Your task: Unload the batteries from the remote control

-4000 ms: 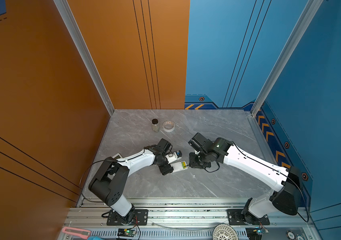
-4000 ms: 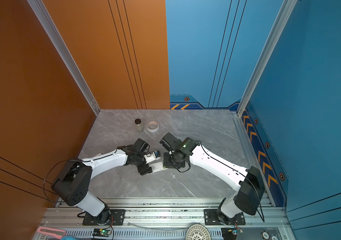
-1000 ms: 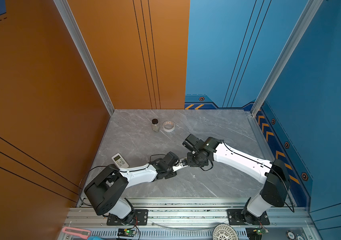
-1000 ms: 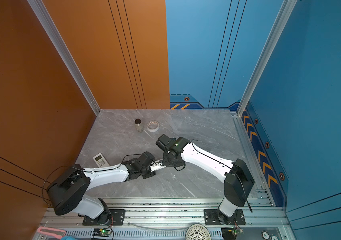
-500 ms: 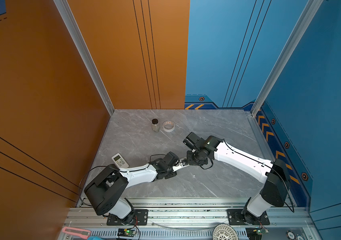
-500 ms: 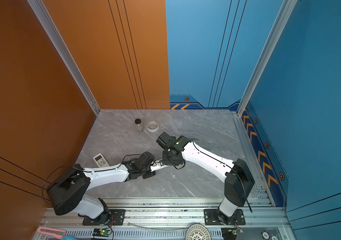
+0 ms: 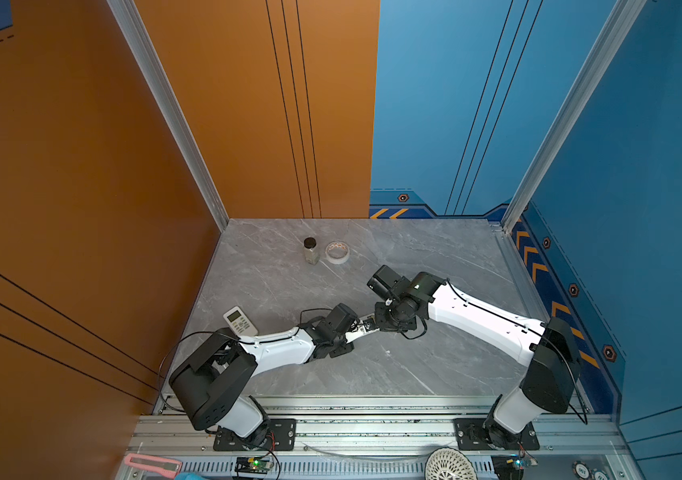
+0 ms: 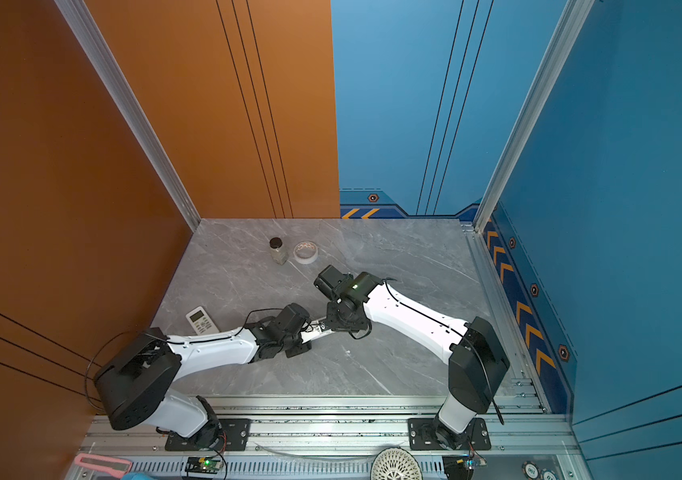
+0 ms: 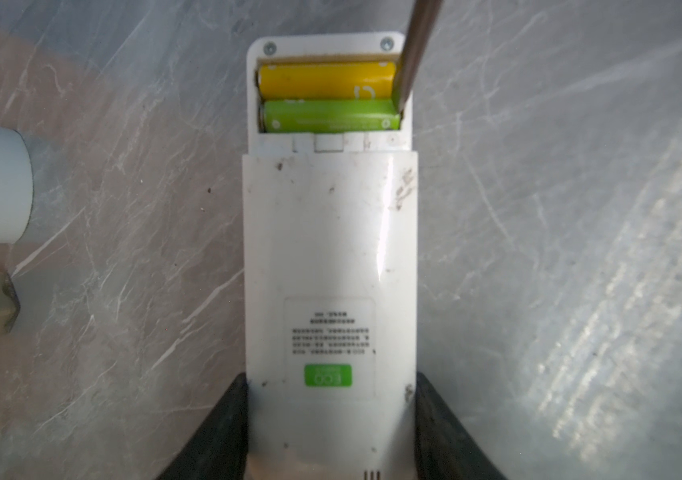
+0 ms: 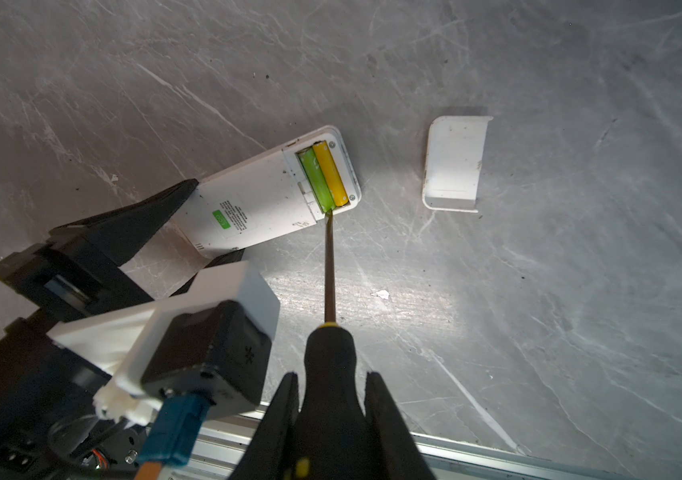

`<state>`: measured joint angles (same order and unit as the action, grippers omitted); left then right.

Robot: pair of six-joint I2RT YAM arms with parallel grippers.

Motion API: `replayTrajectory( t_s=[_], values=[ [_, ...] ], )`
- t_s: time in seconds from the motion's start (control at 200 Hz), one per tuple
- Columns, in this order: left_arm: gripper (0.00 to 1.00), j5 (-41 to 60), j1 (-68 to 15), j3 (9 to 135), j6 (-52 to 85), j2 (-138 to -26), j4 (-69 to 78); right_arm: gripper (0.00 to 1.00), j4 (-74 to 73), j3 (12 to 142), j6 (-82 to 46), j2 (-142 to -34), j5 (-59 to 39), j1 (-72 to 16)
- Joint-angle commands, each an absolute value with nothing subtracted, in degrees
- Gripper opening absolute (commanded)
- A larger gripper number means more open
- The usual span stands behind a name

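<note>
A white remote control (image 9: 331, 249) lies back-up on the table, its battery bay uncovered. My left gripper (image 9: 331, 399) is shut on the remote's sides, near the end away from the bay. Two batteries lie side by side in the bay, one green (image 9: 331, 118) and one yellow (image 9: 327, 79). My right gripper (image 10: 331, 380) is shut on the black handle of a screwdriver (image 10: 329, 266). Its tip sits at one end of the green battery (image 10: 317, 183). In both top views the two grippers meet at the remote (image 7: 362, 326) mid-table.
The white battery cover (image 10: 453, 162) lies loose on the table beside the remote. A second remote (image 7: 240, 321) lies face-up at the left. A small jar (image 7: 310, 250) and a tape roll (image 7: 337, 252) stand near the back wall.
Since four seconds ago my left arm has swung toward the front, uncovering the second remote, and my right gripper has shifted left with it. Over the last second nothing visibly moves.
</note>
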<state>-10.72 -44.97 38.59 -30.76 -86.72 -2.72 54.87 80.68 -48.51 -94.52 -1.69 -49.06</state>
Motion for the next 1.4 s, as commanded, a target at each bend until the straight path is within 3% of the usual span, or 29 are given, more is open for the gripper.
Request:
replayTrajectory(
  t_s=[0.0, 0.38, 0.49, 0.686, 1.016, 1.391],
  values=[
    [0.3, -11.6, -45.26, 38.06, -30.25, -88.34, -5.36, 0.0, 56.07, 80.09, -49.35, -95.49, -2.06, -48.73],
    [0.3, -10.07, -45.18, 38.01, -30.76, -87.98, -6.16, 0.0, 53.8, 78.71, -50.95, -96.73, 0.23, -49.55],
    [0.21, -5.11, -44.25, 39.59, -31.33, -87.81, -10.17, 0.0, 49.9, 74.9, -52.47, -94.81, 2.28, -50.84],
    [0.18, 3.93, -40.76, 41.91, -31.11, -87.52, -17.52, 0.0, 33.86, 59.16, -56.52, -87.89, 6.32, -53.52],
    [0.18, 9.22, -39.45, 44.65, -32.3, -90.08, -22.4, 0.0, 2.55, 35.49, -60.93, -80.39, 13.81, -58.89],
    [0.18, 10.95, -39.02, 45.63, -33.3, -91.12, -23.86, 0.0, -20.55, 24.63, -59.72, -80.02, 22.22, -64.74]
  ],
)
